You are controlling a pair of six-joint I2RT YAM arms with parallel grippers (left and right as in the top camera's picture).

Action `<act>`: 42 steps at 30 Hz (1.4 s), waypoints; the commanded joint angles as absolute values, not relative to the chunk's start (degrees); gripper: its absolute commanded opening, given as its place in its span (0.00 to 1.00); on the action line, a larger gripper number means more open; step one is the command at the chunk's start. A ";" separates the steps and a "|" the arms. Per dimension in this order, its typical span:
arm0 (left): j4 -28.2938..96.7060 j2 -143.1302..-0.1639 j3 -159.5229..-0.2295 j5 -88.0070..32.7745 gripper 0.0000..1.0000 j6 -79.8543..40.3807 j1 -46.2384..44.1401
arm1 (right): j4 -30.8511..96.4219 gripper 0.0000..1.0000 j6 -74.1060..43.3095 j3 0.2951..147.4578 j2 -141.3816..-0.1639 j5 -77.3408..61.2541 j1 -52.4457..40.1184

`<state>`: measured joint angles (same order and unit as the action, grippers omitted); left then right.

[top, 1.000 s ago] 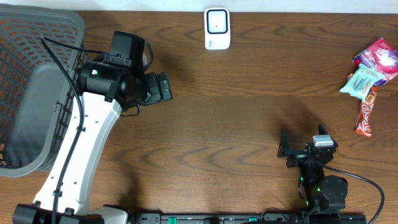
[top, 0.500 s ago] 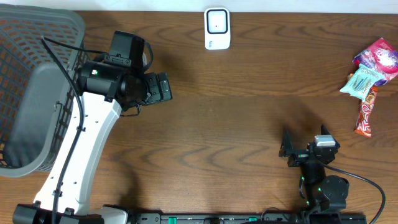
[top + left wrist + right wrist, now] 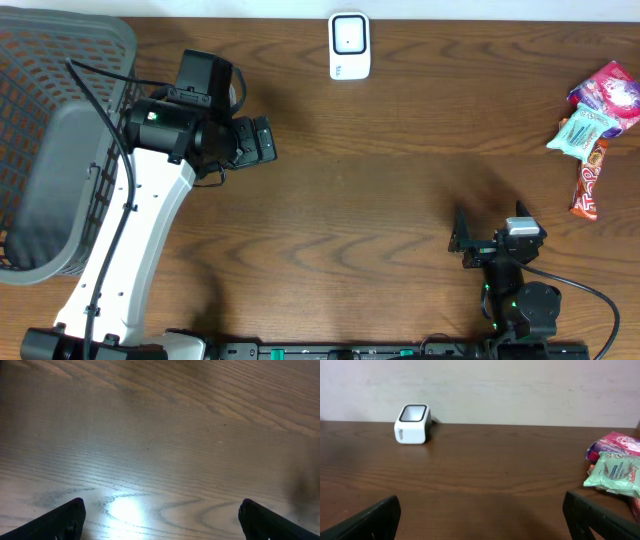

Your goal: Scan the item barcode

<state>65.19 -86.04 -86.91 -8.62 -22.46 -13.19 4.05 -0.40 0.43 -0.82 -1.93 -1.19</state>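
The white barcode scanner (image 3: 349,45) stands at the table's far edge; the right wrist view shows the scanner (image 3: 412,423) ahead on the left. The items lie in a small pile at the far right: a pink pack (image 3: 610,90), a mint-green pack (image 3: 585,130) and a red-orange bar (image 3: 590,180). In the right wrist view the mint-green pack (image 3: 615,474) and the pink pack (image 3: 615,445) sit at the right edge. My left gripper (image 3: 255,140) (image 3: 160,520) hangs open over bare wood. My right gripper (image 3: 488,238) (image 3: 482,520) is open and empty near the front edge, well short of the items.
A grey plastic basket (image 3: 50,150) fills the left end of the table, beside the left arm. The brown wooden table (image 3: 400,170) stretches between both grippers. A pale wall (image 3: 520,385) rises behind the scanner.
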 commanded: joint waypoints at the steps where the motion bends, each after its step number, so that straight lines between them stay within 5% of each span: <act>1: 65.34 -86.08 -87.22 -8.08 0.98 -22.31 -13.08 | 4.27 0.99 -0.38 0.32 -0.32 -2.04 -0.80; 19: 68.73 -79.79 -79.40 -0.51 0.97 -30.70 -12.97 | 4.27 0.99 -0.36 0.32 -0.32 -2.04 -0.80; 31: 45.19 -54.06 -50.61 0.47 0.98 -14.04 -12.97 | 4.27 0.99 -0.36 0.32 -0.32 -2.04 -0.80; 42: 30.57 -32.32 -31.99 -1.72 0.98 -11.60 -12.93 | 4.27 0.99 -0.36 0.32 -0.32 -2.04 -0.80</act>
